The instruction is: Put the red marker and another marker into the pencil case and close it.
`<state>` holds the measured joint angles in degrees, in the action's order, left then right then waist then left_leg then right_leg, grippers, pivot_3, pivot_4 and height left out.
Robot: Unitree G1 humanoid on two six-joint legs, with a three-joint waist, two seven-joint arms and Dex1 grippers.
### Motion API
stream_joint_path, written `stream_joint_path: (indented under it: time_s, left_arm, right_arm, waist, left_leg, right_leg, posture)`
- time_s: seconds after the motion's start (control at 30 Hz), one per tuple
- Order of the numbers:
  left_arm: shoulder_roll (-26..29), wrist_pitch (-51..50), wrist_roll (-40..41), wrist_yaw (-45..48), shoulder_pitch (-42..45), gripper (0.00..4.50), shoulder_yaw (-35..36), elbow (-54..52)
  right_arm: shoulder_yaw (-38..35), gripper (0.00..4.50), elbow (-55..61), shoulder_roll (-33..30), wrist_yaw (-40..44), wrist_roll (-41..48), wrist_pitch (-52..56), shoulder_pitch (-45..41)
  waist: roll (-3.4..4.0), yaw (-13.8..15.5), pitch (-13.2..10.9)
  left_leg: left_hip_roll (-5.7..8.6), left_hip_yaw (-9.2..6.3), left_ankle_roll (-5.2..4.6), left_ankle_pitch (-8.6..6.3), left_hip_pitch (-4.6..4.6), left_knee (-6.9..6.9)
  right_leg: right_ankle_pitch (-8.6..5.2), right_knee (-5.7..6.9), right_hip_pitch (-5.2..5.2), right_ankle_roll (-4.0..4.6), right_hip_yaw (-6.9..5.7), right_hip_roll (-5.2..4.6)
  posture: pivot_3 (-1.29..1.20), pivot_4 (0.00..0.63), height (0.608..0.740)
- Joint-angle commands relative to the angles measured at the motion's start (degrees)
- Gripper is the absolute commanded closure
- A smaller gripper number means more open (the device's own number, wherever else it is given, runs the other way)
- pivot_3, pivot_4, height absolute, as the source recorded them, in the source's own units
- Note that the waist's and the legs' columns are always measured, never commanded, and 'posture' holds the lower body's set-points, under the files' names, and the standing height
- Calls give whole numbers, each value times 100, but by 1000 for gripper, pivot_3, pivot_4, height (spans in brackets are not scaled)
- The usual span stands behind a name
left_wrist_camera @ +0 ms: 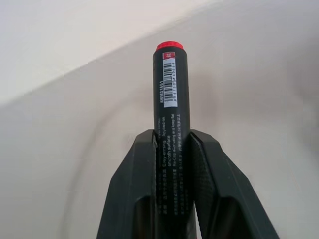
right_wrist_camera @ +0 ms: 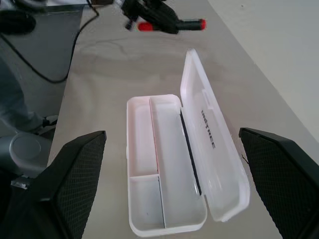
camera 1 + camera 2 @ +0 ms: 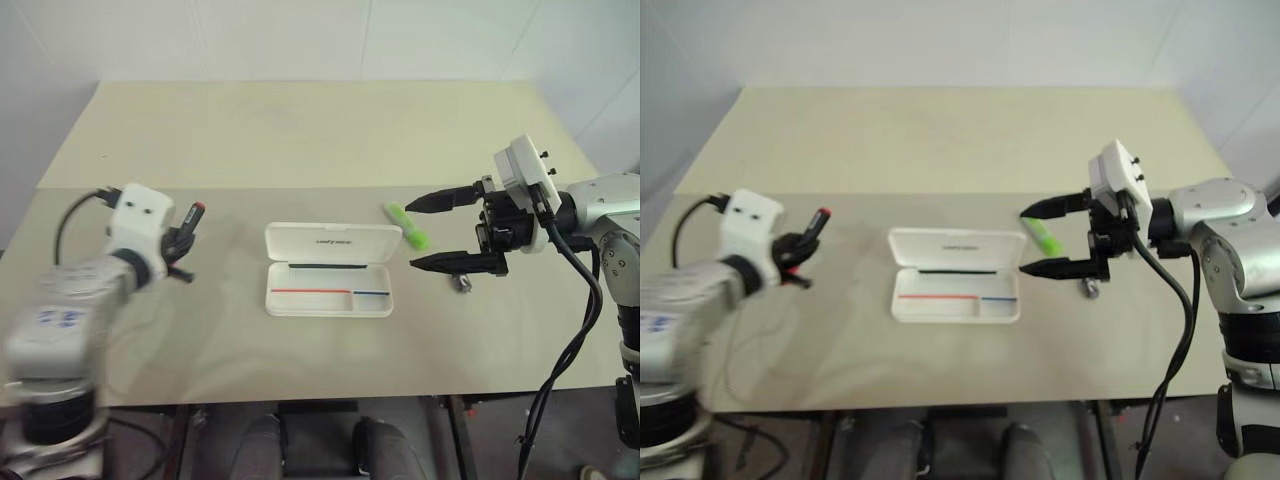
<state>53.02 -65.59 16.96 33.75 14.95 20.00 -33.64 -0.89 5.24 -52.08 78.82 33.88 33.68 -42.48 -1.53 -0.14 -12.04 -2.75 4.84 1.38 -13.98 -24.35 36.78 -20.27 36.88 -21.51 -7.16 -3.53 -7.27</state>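
We see left gripper (image 3: 180, 245) pinching red marker (image 3: 192, 220) above table (image 3: 300, 130); right gripper (image 3: 442, 232) spread wide beside open pencil case (image 3: 328, 268), near green highlighter (image 3: 407, 226)

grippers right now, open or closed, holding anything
left gripper: closed on the red marker
right gripper: open, holding nothing

A lab-like test room: one plain beige table (image 3: 300, 140) against bare white walls (image 3: 300, 40).
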Motion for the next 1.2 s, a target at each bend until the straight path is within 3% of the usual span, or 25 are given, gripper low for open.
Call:
stream_joint_path:
  time_s: [0.03, 0.13, 0.2, 0.27, 0.53, 0.7, 1.0, 1.2]
  left_arm:
    - [852, 1189, 56, 1376, -920, 3903, 393, -272]
    - [1139, 1959, 579, 2237, -1047, 3903, 355, -666]
    - [1164, 2175, 879, 2469, -652, 3903, 3, -794]
    - [959, 2491, 788, 2459, 78, 3903, -815, -623]
    - [-10, 3157, -551, 2193, 1791, 3903, -3511, 30]
    - [-598, 3393, -1697, 1869, 2335, 3903, -4522, 678]
    - [-1503, 3332, -2630, 1526, 2772, 3903, -4922, 1412]
    - [-1868, 3157, -2707, 1577, 2904, 3903, -4880, 1520]
  right_arm:
    - [-237, 0, 110, -122, 3, 50, -75, -66]
    - [-257, 0, 124, -147, -33, 52, -63, -42]
    - [-251, 0, 115, -144, -57, 40, -59, -55]
    - [-260, 0, 150, -157, -67, 56, -38, -63]
    - [-490, 0, 525, -384, -116, 211, 130, 304]
    - [-613, 0, 702, -404, -272, 277, 222, 458]
    - [-796, 0, 864, -485, -462, 343, 295, 658]
    - [-832, 0, 883, -500, -521, 349, 303, 713]
  waist:
    - [4, -10, -1]
    - [2, 15, -5]
    - [1, 64, -5]
    - [2, 83, -5]
    - [5, 61, -4]
    - [4, 53, -4]
    - [4, 92, -4]
    - [4, 138, -4]
  left_leg:
    - [2, 9, -2, 0, 4, -12]
    - [0, 23, -6, -1, 10, -26]
    - [-1, 17, -9, -2, 7, -26]
    - [4, 20, -15, -5, 8, -23]
    - [-5, 38, -27, -9, 10, 20]
    - [-6, 42, -29, -10, 12, 34]
    - [-8, 40, -30, -10, 11, 37]
    - [-8, 41, -30, -10, 11, 38]
  right_leg:
    - [0, -2, -2, 0, 2, -4]
    - [-1, -20, -8, 1, 10, -4]
    - [-1, -20, -6, 1, 3, -6]
    - [4, -17, -2, -4, 10, -13]
    - [6, 6, -5, -8, 39, 13]
    - [8, 16, -6, -11, 51, 18]
    - [8, 15, -6, -13, 55, 21]
    - [9, 15, -6, -13, 56, 21]
  posture:
    - [0, 150, 740]
    - [0, 150, 740]
    - [0, 150, 740]
    - [0, 150, 740]
    - [0, 150, 740]
    - [0, 150, 740]
    - [0, 150, 740]
    - [0, 150, 740]
